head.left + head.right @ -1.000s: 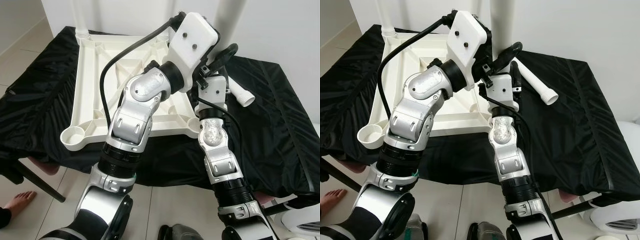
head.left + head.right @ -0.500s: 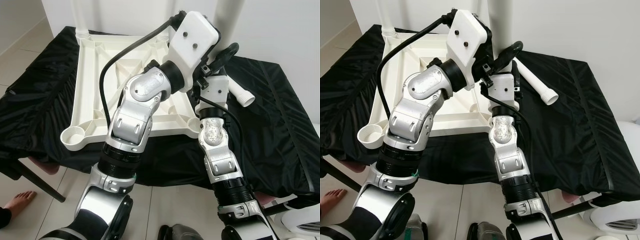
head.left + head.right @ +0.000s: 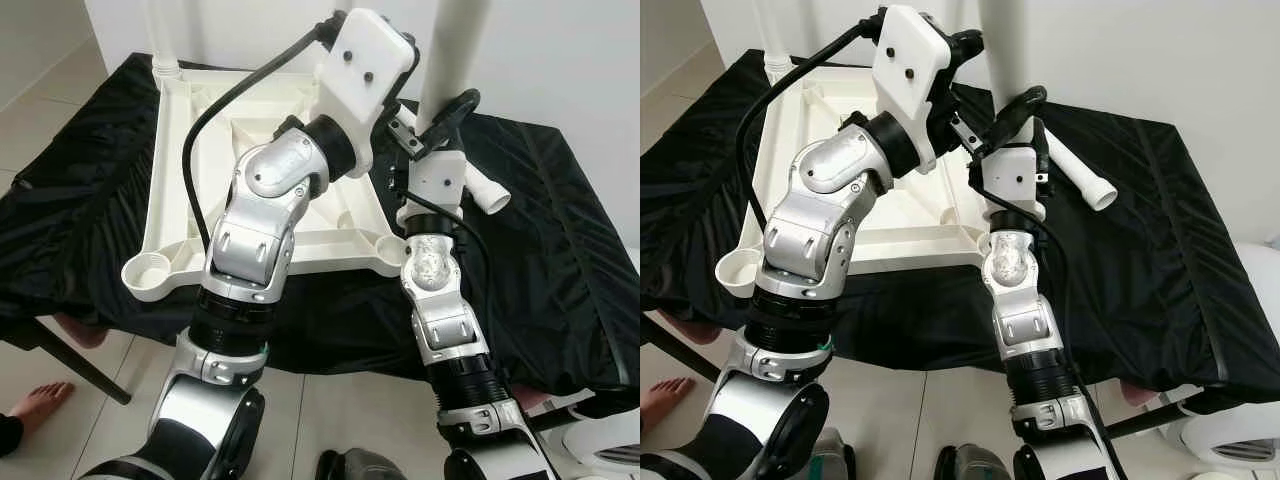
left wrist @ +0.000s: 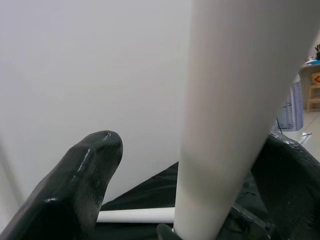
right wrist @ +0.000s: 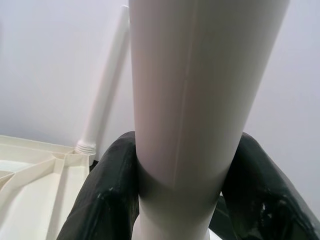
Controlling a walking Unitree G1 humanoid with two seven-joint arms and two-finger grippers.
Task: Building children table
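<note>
The left gripper (image 4: 175,195) is still at the upright leg (image 3: 450,60), its fingers now apart, while the leg is kept clamped by the right gripper (image 5: 180,200) over the upturned tabletop (image 3: 190,190), suggesting a regrip.

Right gripper (image 5: 182,200) jaws clamp a thick white table leg (image 5: 200,100), one black finger (image 5: 107,195) on each side, touching it. Behind, a second white leg (image 5: 107,80) stands upright in a corner of the upturned white tabletop (image 5: 35,170). White wall behind.
</note>
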